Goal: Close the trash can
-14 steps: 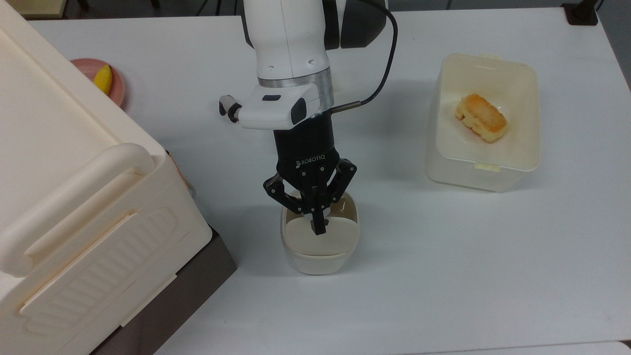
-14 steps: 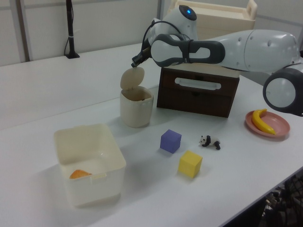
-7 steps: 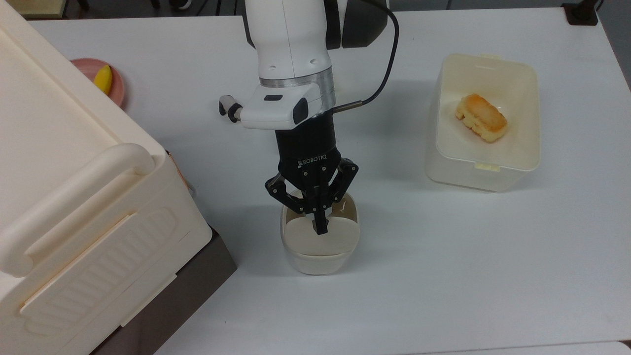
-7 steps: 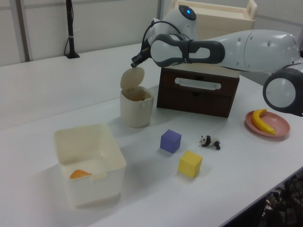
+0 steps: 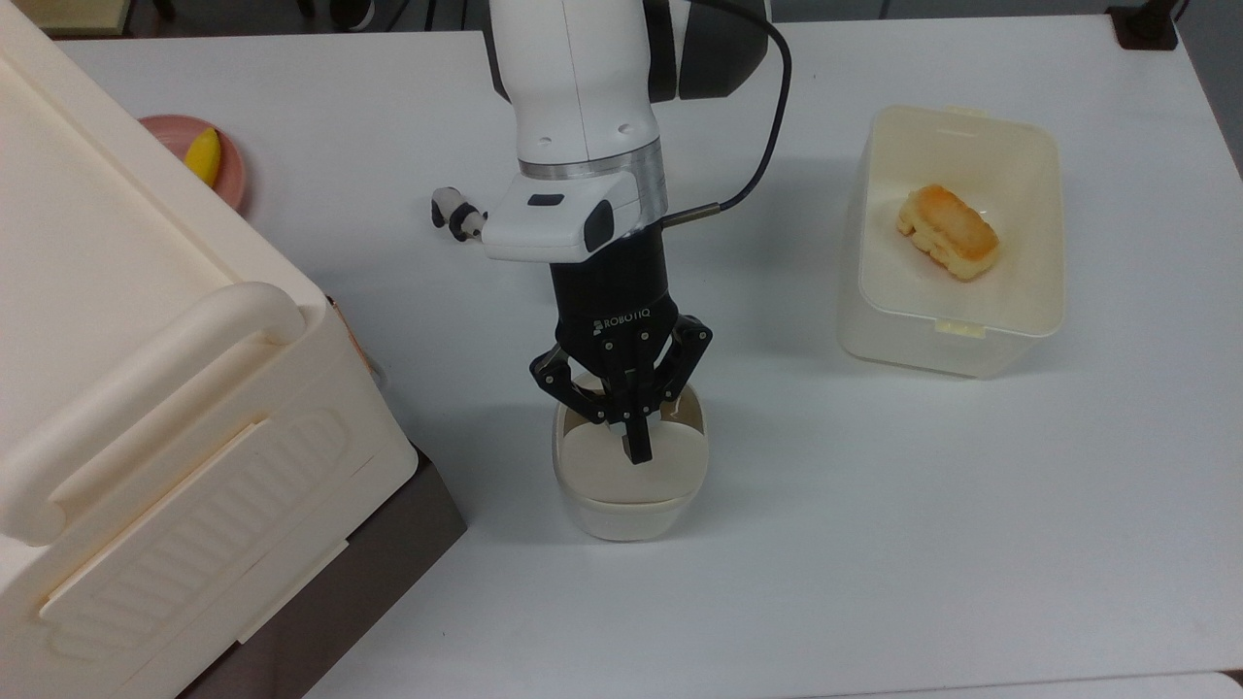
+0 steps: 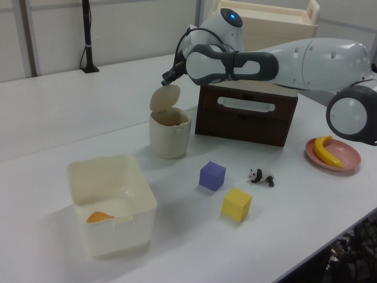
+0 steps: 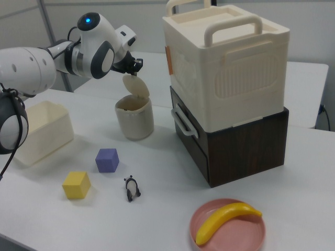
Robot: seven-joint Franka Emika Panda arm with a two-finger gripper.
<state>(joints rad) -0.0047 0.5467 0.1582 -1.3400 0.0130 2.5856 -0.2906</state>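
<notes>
One trash can (image 5: pixel 626 485) sits mid-table, right of the big cream box (image 5: pixel 146 388) in the top view; lid (image 6: pixel 164 97) raised, tilted over the opening. Gripper (image 5: pixel 636 442) above it, fingers pinched together, tips at the lid's upper edge, gripping nothing. Tub (image 5: pixel 952 243) with bread (image 5: pixel 947 231) at the top view's far right.

Top view crops the big box (image 5: pixel 146 388) — arm hides the trash can (image 5: pixel 629 485) rim.

small cream trash can (image 6: pixel 169 135), upright on table, hinged lid (image 6: pixel 163 98) raised, tilted open
</notes>
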